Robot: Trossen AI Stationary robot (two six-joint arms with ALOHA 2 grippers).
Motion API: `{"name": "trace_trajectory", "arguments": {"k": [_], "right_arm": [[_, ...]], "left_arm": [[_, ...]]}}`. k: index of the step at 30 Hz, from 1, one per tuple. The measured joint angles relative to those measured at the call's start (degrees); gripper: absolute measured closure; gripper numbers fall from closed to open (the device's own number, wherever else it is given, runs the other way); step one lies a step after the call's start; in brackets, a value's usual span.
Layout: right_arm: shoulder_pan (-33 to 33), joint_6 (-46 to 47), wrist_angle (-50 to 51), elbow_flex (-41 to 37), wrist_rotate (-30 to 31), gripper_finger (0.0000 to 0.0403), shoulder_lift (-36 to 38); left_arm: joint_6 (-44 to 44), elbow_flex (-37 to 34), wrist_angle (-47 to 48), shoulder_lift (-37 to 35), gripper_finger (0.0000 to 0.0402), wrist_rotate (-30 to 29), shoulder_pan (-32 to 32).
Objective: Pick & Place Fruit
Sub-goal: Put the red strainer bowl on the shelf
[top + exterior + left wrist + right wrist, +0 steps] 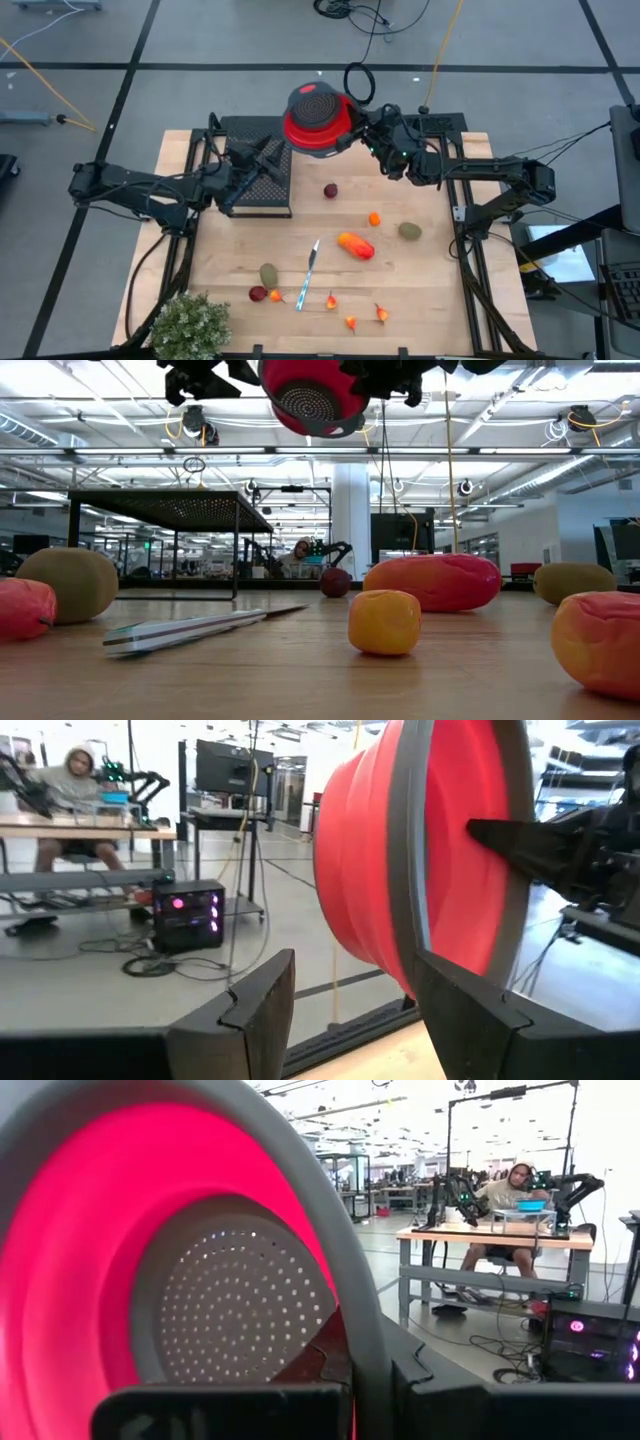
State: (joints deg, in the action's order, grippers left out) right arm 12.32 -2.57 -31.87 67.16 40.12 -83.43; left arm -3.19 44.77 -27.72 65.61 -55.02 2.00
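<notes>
Beyond the wooden table (420, 290) lies a workshop floor. High over its far edge the right gripper (368, 128) is clamped on the rim of a red strainer (318, 118), while the left gripper (262, 162) waits half-spread beside it, holding nothing. All the fruit (356, 245) lies below and nearer the front, the long orange-red piece slanting across the table, nearer the right arm.
</notes>
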Motion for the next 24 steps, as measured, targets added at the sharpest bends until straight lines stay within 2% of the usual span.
{"name": "trace_trajectory", "arguments": {"k": [8, 20, 24], "right_arm": [[0.00, -2.50, 0.05, -0.04, -0.09, 0.0402, 0.05], [-0.02, 0.30, -0.40, -0.04, -4.13, 0.0403, 0.05], [-0.14, 0.51, -0.23, -0.04, -4.15, 0.0403, 0.05]], "left_arm": [[1.63, 0.04, -0.17, -0.03, 0.0195, -1.27, -0.28], [-3.48, 0.04, -1.04, 1.68, 0.0195, 9.32, -6.54], [-3.32, 0.04, -1.92, 1.70, 0.0197, 10.02, -7.55]]}}
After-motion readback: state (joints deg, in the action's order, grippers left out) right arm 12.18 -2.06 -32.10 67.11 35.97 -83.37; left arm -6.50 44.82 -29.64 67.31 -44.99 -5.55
